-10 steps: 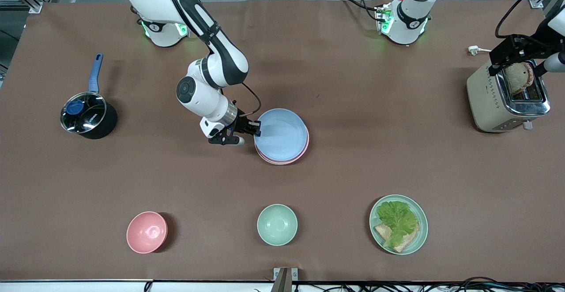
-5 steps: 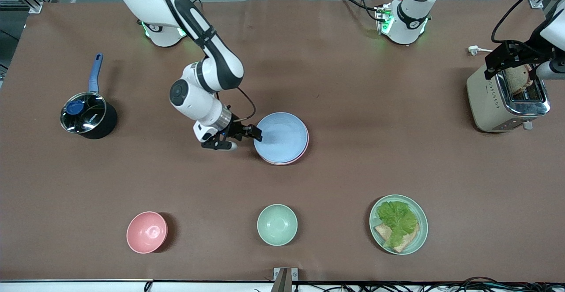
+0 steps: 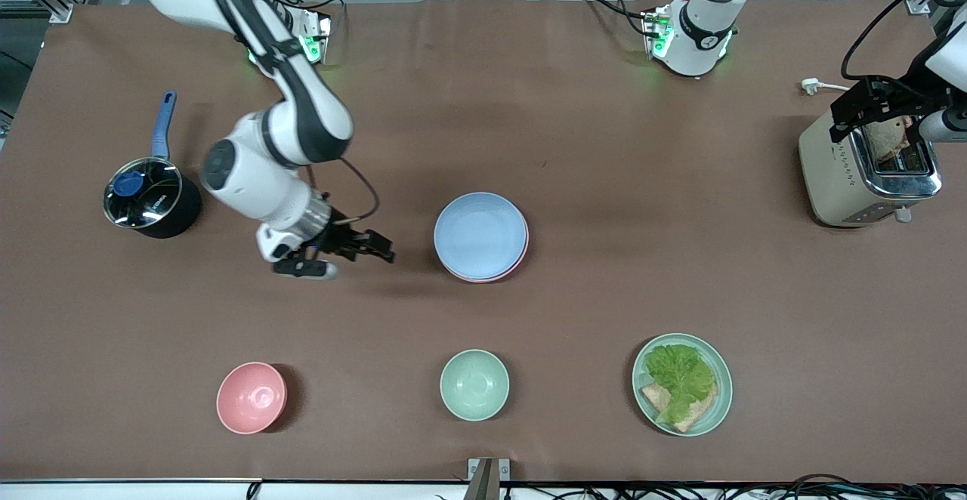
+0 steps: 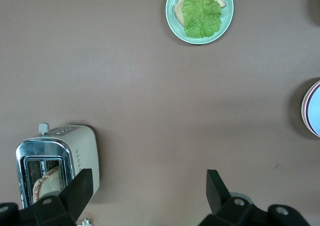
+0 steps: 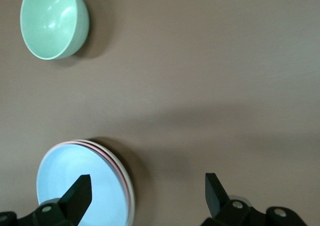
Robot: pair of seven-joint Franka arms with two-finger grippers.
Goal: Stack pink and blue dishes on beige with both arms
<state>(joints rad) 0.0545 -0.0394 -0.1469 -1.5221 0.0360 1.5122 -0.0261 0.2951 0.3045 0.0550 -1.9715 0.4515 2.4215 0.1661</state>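
Plates sit stacked mid-table in the front view: the blue plate [image 3: 480, 233] on top, the pink plate [image 3: 520, 252] showing as a rim beneath; the beige plate is at the bottom. The right gripper [image 3: 368, 248] hangs beside the stack toward the right arm's end, jaws apart and empty. The left gripper [image 3: 876, 107] waits over the toaster [image 3: 838, 175].

Left wrist view: jaws apart above the toaster [image 4: 80, 151].

Right wrist view: the pink and beige rims show beneath the blue plate [image 5: 80, 186], so stacking looks finished.
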